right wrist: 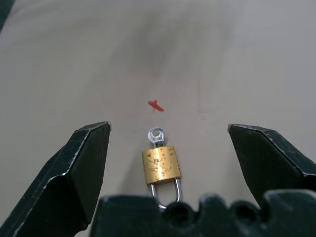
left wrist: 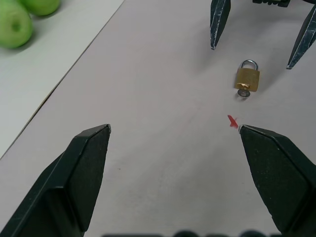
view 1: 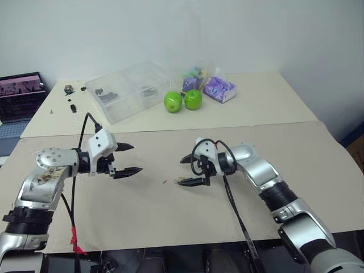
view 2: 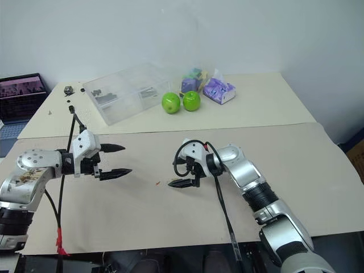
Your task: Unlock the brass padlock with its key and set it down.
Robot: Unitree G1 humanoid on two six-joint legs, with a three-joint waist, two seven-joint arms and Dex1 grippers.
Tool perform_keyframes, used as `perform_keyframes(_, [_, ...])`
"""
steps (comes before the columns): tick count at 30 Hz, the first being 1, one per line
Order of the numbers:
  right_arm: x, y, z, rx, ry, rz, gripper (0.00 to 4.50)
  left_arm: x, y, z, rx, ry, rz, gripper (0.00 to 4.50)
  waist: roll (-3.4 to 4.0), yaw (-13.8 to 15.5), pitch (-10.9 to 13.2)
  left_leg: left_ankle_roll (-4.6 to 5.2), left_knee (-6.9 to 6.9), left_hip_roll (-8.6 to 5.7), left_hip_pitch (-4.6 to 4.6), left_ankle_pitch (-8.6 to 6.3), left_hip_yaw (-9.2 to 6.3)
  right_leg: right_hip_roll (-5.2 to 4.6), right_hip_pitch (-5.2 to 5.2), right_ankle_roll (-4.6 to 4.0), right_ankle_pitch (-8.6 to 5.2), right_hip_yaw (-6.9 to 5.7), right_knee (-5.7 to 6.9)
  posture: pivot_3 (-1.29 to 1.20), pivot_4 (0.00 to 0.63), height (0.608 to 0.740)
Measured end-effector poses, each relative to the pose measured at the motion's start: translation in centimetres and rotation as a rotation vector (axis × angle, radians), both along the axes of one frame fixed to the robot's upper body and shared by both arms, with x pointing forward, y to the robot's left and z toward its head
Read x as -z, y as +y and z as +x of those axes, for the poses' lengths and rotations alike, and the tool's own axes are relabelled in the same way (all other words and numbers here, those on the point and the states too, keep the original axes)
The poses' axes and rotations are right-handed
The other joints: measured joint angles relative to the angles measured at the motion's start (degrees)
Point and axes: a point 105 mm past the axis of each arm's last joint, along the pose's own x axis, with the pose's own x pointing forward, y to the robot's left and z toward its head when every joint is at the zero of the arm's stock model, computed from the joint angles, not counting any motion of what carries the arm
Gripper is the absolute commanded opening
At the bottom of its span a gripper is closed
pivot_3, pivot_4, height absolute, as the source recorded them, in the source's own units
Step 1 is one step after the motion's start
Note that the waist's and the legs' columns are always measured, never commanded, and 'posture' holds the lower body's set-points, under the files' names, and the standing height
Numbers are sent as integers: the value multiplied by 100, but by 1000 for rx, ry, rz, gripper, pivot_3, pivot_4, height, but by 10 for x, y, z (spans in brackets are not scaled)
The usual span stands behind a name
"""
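Black left claw (view 1: 129,158): hung wide open, empty, beside the red speck (left wrist: 232,121).
Padlock (right wrist: 161,165): lay flat on the counter (view 1: 170,222), key (right wrist: 156,135) in its base, between the right claw's fingers.
Right claw (view 1: 188,170): open; should close squarely on the brass body.

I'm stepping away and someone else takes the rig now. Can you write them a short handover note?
Left gripper: open, holding nothing, above the table.
Right gripper: open, holding nothing, its fingers either side of the brass padlock.
Padlock: lying flat on the table beside a small red speck, key in the keyhole, shackle seated in the body.
Done: padlock is down on the table, key inserted.
Left: whether it is unlocked can't be told; check.
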Motion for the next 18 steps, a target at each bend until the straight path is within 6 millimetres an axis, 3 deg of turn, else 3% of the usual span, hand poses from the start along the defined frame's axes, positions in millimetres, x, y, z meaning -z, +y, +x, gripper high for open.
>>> perform_keyframes(18, [36,1,-8,-44,2,-36,4500,-4,-7,-6,-11,13,4,4413,1,-25,-3,0,-4,5,8,0,6,3,-1,0,0,4,4,0,150,740])
